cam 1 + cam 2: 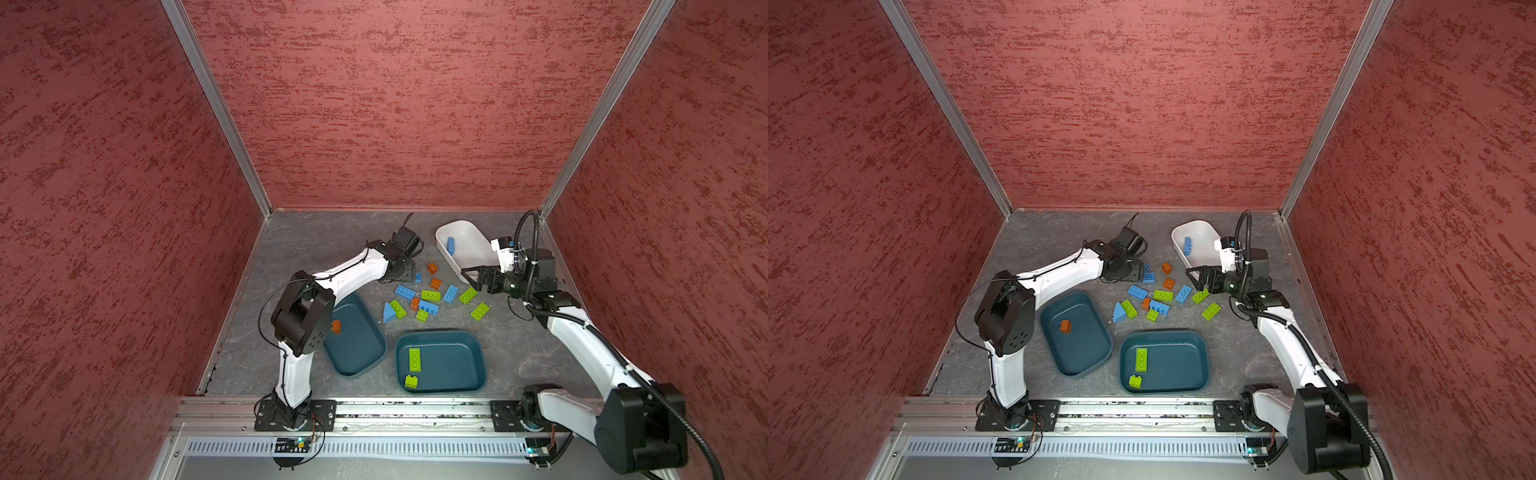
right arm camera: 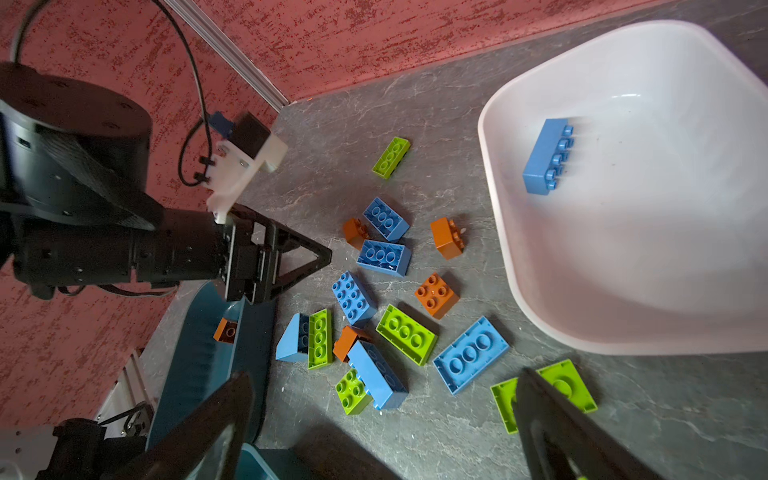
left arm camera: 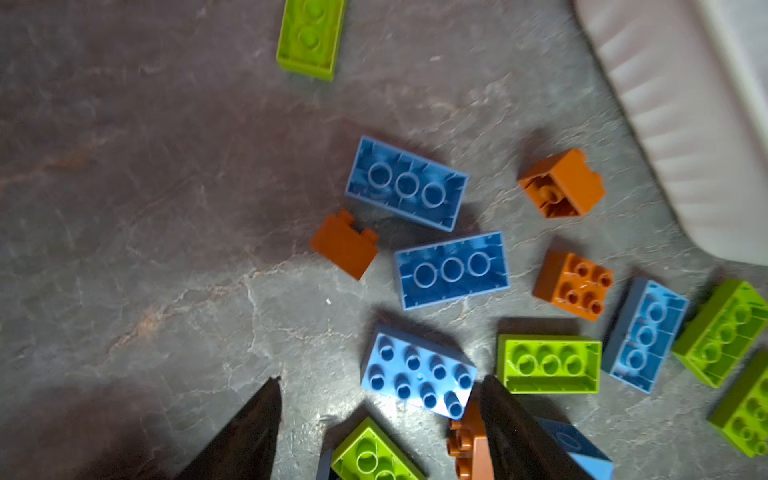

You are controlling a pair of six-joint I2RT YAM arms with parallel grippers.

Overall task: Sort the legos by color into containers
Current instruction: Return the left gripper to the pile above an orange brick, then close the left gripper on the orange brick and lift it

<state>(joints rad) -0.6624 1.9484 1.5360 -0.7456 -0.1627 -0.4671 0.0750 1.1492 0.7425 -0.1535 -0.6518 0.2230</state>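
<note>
while the loose bricks (image 1: 430, 296) lie mid-table, one blue brick (image 1: 450, 245) sits in the white tub (image 1: 469, 232) at their 1 o'clock, one orange brick (image 1: 336, 327) in a teal tub (image 1: 357, 349) at 8, two green bricks (image 1: 414, 359) in the nearer teal tub (image 1: 453, 365) at 6. left gripper (image 3: 381, 380) and right gripper (image 1: 473, 280) both stand apart, empty. bricks look light, rigid, slick: pinch the long flat sides. only the top views show the two green bricks.
</note>
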